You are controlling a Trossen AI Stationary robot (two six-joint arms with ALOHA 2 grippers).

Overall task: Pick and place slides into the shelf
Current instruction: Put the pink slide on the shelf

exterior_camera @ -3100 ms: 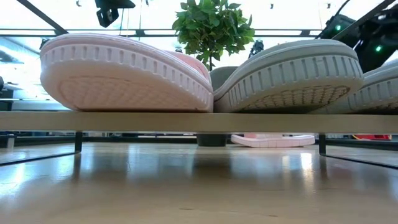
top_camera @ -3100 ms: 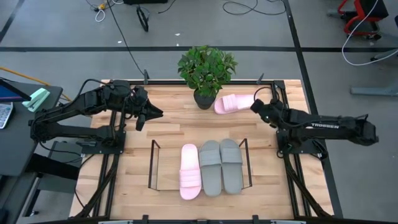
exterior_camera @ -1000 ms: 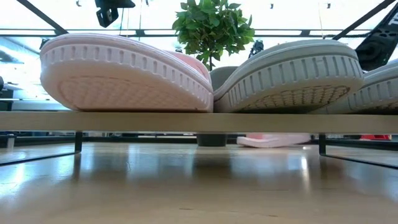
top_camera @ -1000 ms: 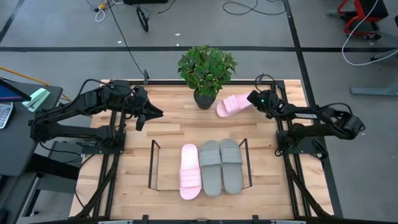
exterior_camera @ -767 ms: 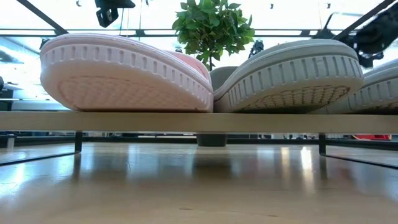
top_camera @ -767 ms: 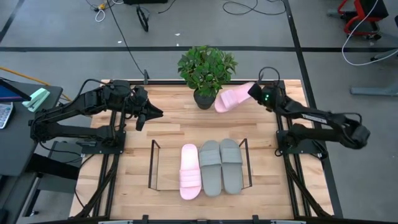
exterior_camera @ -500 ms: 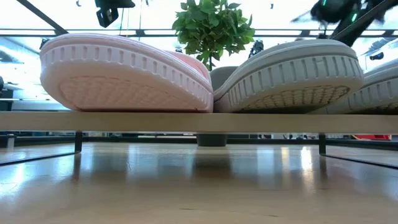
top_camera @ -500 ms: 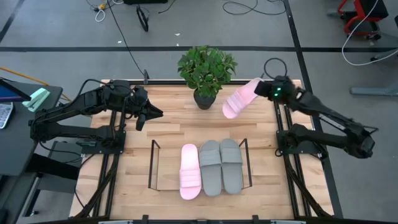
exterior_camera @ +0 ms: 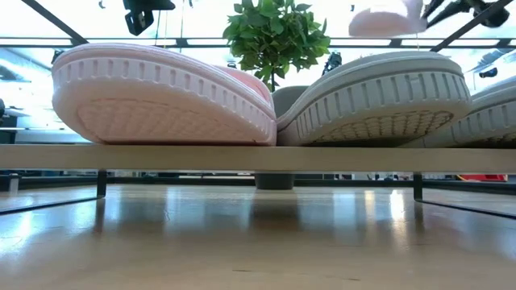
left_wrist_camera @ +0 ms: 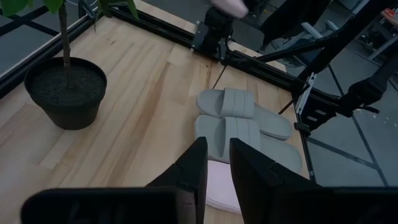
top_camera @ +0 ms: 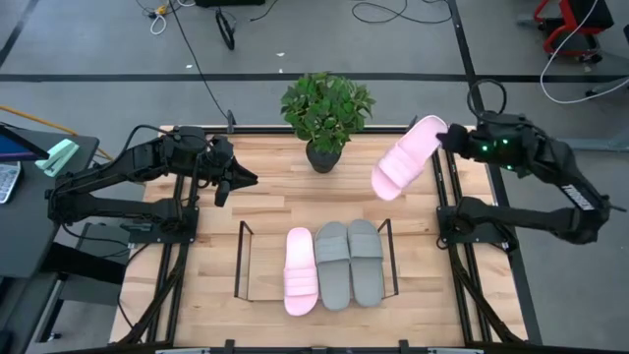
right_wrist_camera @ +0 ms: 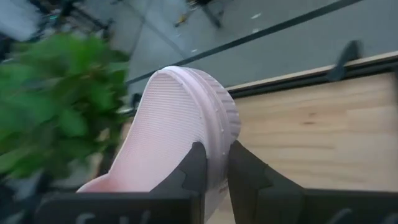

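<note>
Three slides lie side by side on the shelf point(top_camera: 239, 262): one pale pink point(top_camera: 301, 270) and two grey point(top_camera: 332, 264) point(top_camera: 365, 261). The low view shows their ribbed soles point(exterior_camera: 161, 97) point(exterior_camera: 375, 97) resting on the shelf's board. The other pink slide point(top_camera: 405, 157) hangs in the air over the table's far right part, with my right gripper point(top_camera: 447, 138) shut on it. It also shows high in the low view point(exterior_camera: 387, 18). My left gripper point(top_camera: 241, 179) waits part open at the far left, holding nothing. My right gripper pinches the pink slide's side rim point(right_wrist_camera: 219, 146) between its two fingers, close to the end toward the table's right edge point(top_camera: 432, 126). The fingers come slanting down from the right. The slide is lifted clear and slants toward the table's middle, its footbed facing the wrist camera.
A potted plant point(top_camera: 327, 118) stands at the table's far middle, just left of the held slide. Black rails point(top_camera: 455, 265) edge the table. The shelf's left part point(top_camera: 263, 261) holds bare wood.
My right gripper has risen and gone toward the table's right edge, carrying the pink slide. The slide has been lifted clear of the table beside the plant pot and has turned about, from lying flat to slanting in the air.
</note>
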